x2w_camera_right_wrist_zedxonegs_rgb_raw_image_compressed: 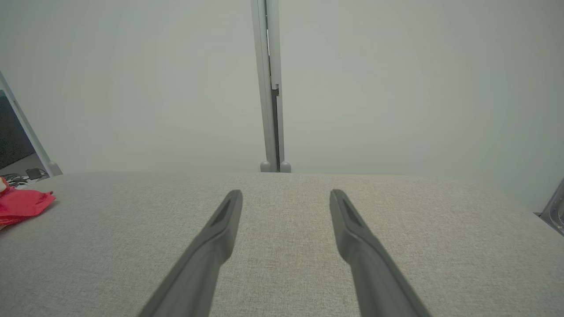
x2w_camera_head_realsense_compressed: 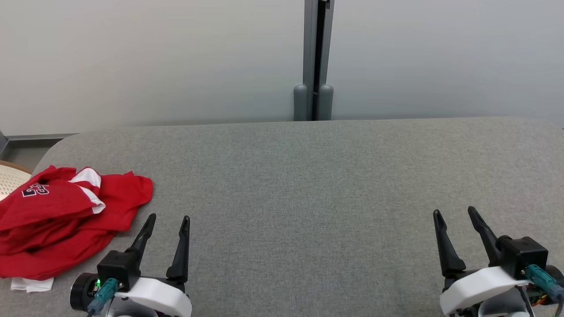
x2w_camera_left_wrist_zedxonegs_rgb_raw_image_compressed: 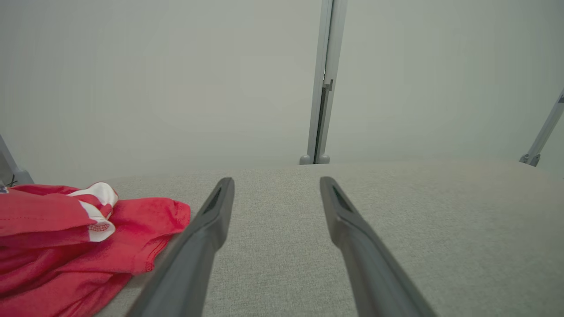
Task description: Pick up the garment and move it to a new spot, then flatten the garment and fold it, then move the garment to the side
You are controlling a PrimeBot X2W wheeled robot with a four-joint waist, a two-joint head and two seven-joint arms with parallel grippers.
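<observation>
Left end effector (x2w_camera_head_realsense_compressed: 169,217) and right end effector (x2w_camera_head_realsense_compressed: 454,210) released, empty; pickup pending: take your left toward garment (x2w_camera_head_realsense_compressed: 61,220), maybe a jersey, at nine o'clock.

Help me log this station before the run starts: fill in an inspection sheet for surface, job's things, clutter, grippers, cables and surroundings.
Surface: grey fabric table, rounded corners.
Job's things: red garment, crumpled at the table's left end, white trim showing.
Clutter: white piece poking out under the garment's near edge; cannot tell if it belongs to it.
Grippers: left gripper open, close beside the garment, holding nothing; right gripper open over the table's right end.
Cables: left teal plug and right teal plug, one at each wrist.
Surroundings: pale wall, grey post, pale perforated round thing far left.
</observation>
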